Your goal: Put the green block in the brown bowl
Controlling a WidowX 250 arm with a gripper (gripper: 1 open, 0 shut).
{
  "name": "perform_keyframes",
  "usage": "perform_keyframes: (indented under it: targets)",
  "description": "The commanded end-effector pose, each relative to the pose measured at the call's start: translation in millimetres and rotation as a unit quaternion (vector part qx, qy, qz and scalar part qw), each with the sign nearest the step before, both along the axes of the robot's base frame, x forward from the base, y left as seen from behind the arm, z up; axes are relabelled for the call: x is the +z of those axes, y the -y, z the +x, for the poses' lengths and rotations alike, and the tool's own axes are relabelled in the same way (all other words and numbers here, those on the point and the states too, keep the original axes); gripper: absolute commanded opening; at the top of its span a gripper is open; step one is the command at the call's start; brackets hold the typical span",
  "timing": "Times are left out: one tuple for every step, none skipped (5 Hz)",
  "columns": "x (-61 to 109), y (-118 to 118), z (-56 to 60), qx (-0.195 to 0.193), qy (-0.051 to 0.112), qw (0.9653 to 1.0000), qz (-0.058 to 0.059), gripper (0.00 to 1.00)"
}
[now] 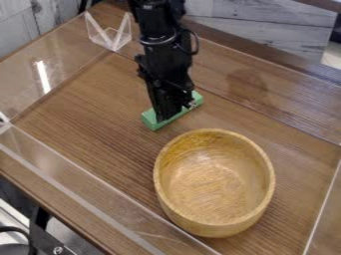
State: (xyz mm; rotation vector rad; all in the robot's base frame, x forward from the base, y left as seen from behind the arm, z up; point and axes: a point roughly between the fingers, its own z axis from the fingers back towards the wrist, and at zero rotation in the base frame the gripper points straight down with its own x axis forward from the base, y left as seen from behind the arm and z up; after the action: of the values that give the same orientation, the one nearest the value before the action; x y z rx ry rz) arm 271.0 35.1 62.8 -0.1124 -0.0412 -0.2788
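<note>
My black gripper (pixel 168 106) points straight down over the small bright green rectangular block (pixel 170 112), which lies on the table just beyond the large round light-brown wooden bowl (pixel 213 180); its jaws straddle the block to grip it, though I cannot tell whether they have closed.

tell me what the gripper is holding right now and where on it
The gripper is down over the middle of the green block, which lies flat on the table. Its fingers straddle the block's midsection, but whether they actually grip it cannot be told.

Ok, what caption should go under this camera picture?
Gripper down on the green block beside the empty brown bowl.
</note>
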Motion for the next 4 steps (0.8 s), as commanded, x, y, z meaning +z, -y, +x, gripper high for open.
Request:
perform_keyframes:
  targets:
    - [23.5,-6,13.5,0.005,0.046,0.9989,0.005,1.0]
    - [12.9,-10,16.3,-0.001,0.049,0.9988,0.005,1.0]
    - [2.5,-13,19.2,-0.007,0.051,0.9987,0.004,1.0]
    - [-7.0,-15,21.4,-0.01,0.051,0.9986,0.003,1.0]
